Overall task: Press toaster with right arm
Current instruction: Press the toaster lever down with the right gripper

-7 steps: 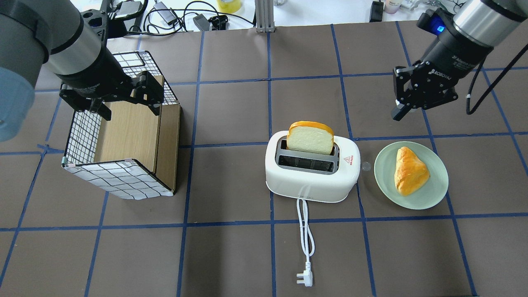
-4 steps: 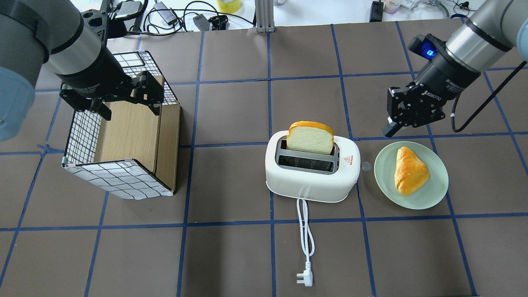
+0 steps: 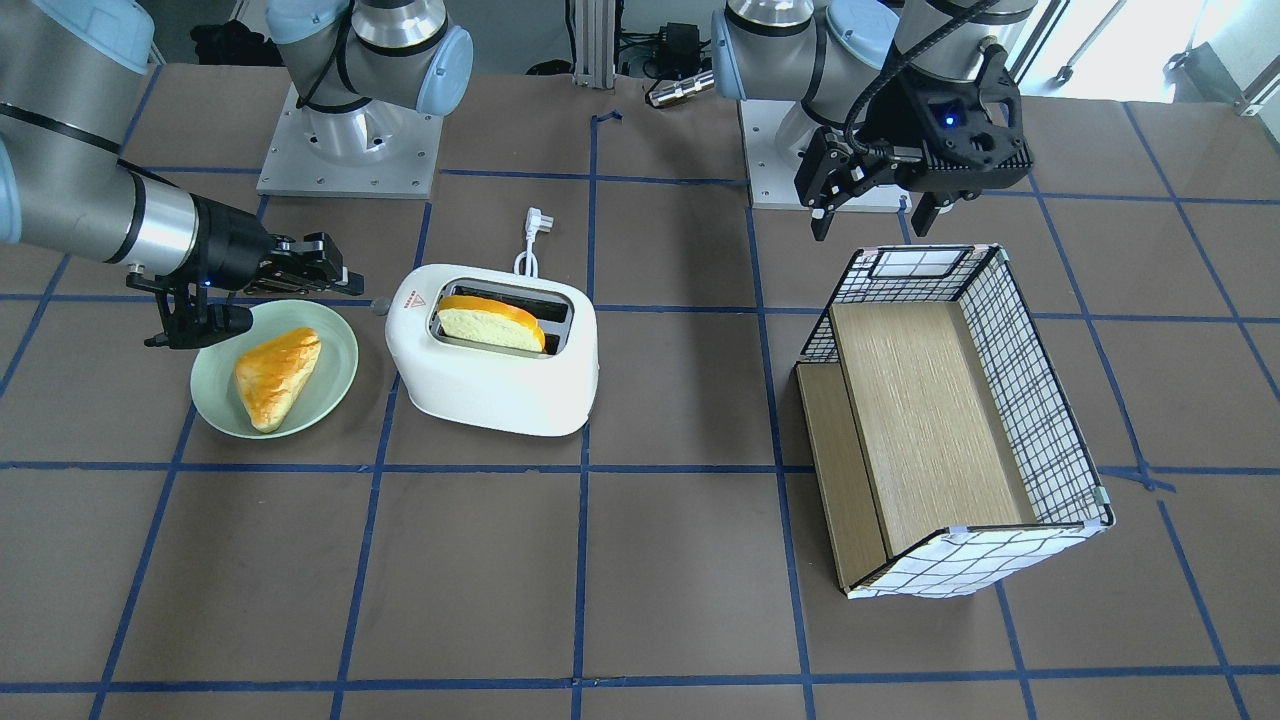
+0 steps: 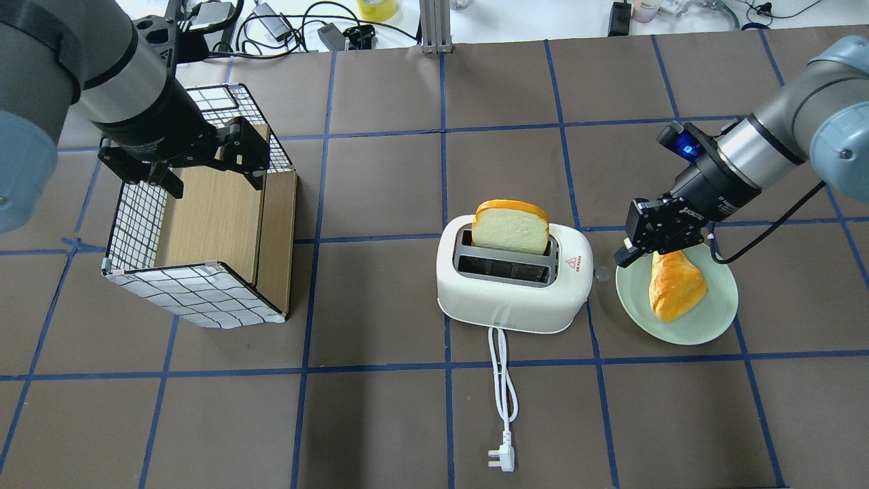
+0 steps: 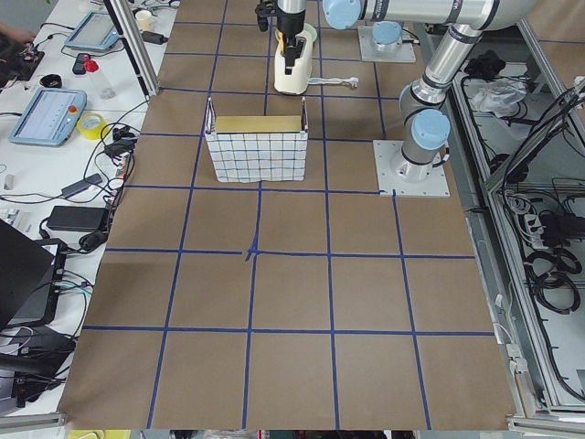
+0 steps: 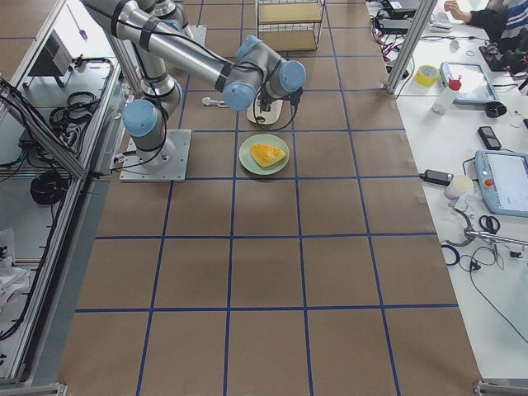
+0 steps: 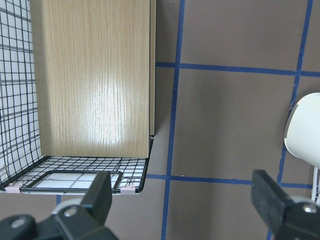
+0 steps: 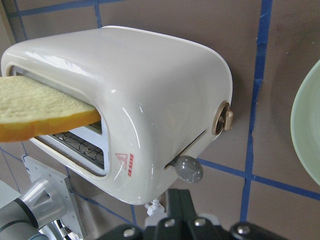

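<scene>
The toaster (image 4: pixel 514 285) stands near the middle of the desk, a little toward the desk's right edge. A slice of bread (image 4: pixel 510 227) sticks up from the slot farther from the robot. Its white cord (image 4: pixel 502 380) trails toward the robot's edge of the desk and ends in a plug (image 4: pixel 501 458).

The right gripper (image 4: pixel 622 257) is closed, its fingers pressed together into one black prong. It hovers low over the toaster-side rim of a pale green plate (image 4: pixel 713 319) that carries a golden pastry (image 4: pixel 672 285). The fingertips point at the toaster's right end, close to the grey knob (image 8: pixel 189 170) but apart from it. A tan dial (image 8: pixel 222 120) sits lower on that same end.

Toward the left edge of the desk, the left gripper (image 4: pixel 214 178) hangs with its fingers spread wide and holding nothing. It is above the near end of a checked wire-and-wood box (image 4: pixel 204 238).
</scene>
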